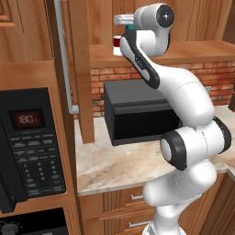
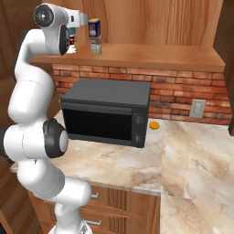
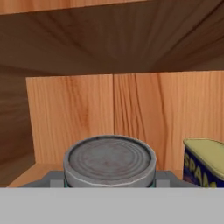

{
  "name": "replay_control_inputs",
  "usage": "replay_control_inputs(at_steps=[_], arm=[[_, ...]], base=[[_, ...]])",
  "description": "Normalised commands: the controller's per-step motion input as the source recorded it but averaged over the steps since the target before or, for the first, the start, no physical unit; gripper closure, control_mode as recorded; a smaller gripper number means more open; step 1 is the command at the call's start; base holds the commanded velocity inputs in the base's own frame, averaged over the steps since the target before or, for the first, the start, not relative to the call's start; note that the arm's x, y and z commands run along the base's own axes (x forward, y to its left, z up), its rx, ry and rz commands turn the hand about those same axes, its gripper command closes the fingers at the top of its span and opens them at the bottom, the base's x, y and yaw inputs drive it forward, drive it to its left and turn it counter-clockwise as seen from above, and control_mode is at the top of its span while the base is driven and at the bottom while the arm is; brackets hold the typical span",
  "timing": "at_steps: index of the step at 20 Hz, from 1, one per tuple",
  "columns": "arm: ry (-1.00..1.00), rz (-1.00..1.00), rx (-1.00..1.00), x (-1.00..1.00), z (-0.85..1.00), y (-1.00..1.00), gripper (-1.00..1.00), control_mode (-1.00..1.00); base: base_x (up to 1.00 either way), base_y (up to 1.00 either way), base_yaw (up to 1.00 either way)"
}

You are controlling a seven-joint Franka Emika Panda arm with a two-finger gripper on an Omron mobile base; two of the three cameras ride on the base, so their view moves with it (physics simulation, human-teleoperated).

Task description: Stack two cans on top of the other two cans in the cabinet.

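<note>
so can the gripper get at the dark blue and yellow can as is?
Probably not yet: the gripper looks shut on the teal can. The yellow-topped can stands beside it, stacked and unblocked.

Cabinet [image 3: 131, 109]: matt brown grained wood. Teal can [image 3: 109, 159]: dull ridged silver metal lid. Microwave [image 2: 109, 109]: matt black. Counter [image 2: 192, 164]: glossy beige marble.

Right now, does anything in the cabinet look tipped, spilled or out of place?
Nothing stands out. On the cabinet shelf the dark blue and yellow can already sits squarely on the greenish-beige can. In the hand view the silver-topped can sits level between the claw's fingers. An orange thing lies on the counter.
</note>
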Motion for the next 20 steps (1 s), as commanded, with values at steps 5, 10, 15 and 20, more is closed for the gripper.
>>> replay_control_inputs(at_steps=[5, 10, 15, 20], arm=[[0.01, 0.00, 0.00, 0.05, 0.04, 0.02, 1.00, -1.00], [0.04, 0.00, 0.00, 0.00, -0.07, 0.02, 1.00, -1.00], [0.01, 0.00, 0.00, 0.00, -0.18, 0.05, 1.00, -1.00], [0.00, 0.00, 0.00, 0.02, -0.11, 0.01, 1.00, -1.00]], base=[[0.00, 0.00, 0.00], [0.00, 0.00, 0.00], [0.00, 0.00, 0.00], [0.00, 0.00, 0.00]])
